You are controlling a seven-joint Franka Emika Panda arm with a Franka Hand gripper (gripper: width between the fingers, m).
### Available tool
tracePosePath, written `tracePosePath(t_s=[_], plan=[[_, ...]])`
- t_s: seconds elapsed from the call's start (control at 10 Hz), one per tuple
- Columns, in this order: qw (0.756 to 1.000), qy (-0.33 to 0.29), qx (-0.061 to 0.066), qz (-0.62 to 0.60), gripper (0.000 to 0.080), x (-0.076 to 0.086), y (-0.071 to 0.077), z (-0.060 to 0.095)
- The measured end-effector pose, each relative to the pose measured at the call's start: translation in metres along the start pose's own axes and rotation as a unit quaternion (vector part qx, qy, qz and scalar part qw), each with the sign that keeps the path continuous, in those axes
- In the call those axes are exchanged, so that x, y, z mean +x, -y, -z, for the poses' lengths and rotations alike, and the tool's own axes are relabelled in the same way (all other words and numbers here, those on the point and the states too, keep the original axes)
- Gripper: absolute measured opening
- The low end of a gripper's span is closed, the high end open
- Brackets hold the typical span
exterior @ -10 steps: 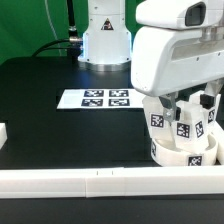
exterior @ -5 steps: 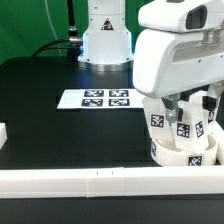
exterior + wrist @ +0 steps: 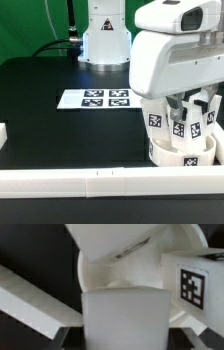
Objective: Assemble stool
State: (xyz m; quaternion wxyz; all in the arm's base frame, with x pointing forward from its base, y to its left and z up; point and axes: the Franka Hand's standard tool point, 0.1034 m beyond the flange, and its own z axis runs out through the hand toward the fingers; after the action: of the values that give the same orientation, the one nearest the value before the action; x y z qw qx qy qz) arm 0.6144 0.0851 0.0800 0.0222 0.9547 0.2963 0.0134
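Observation:
The white round stool disc (image 3: 183, 153) lies at the exterior view's right, just behind the front rail. White block legs with black-and-white tags (image 3: 158, 121) stand upright in it. My gripper (image 3: 188, 108) hangs right over the disc, shut on one upright leg (image 3: 181, 127). In the wrist view the held leg (image 3: 125, 317) fills the gap between my fingers (image 3: 70, 334), and my gripper (image 3: 128, 339) is closed on its sides. Beyond it are the disc (image 3: 95, 272) and another tagged leg (image 3: 193, 280). The held leg's lower end and its socket are hidden.
A long white rail bar (image 3: 90, 182) runs along the table's front edge and also shows in the wrist view (image 3: 30, 297). The marker board (image 3: 95, 98) lies mid-table. A small white block (image 3: 3, 132) sits at the left edge. The robot base (image 3: 105, 35) stands behind.
The arm has shifted very slightly over the disc, as if turning a little. The gripper has closed on the leg and the disc has moved slightly left.

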Motion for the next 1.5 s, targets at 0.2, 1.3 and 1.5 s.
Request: tracePosePath(t_s=[0.2, 1.3, 1.5], plan=[[0.999, 0.000, 0.000, -0.055, 0.0336, 0.000, 0.000, 0.000], [0.803, -0.005, 0.016, -0.595, 0.0337, 0.007, 0.016, -0.002], [0.714, -0.007, 0.018, -0.699, 0.0337, 0.013, 0.027, -0.001]])
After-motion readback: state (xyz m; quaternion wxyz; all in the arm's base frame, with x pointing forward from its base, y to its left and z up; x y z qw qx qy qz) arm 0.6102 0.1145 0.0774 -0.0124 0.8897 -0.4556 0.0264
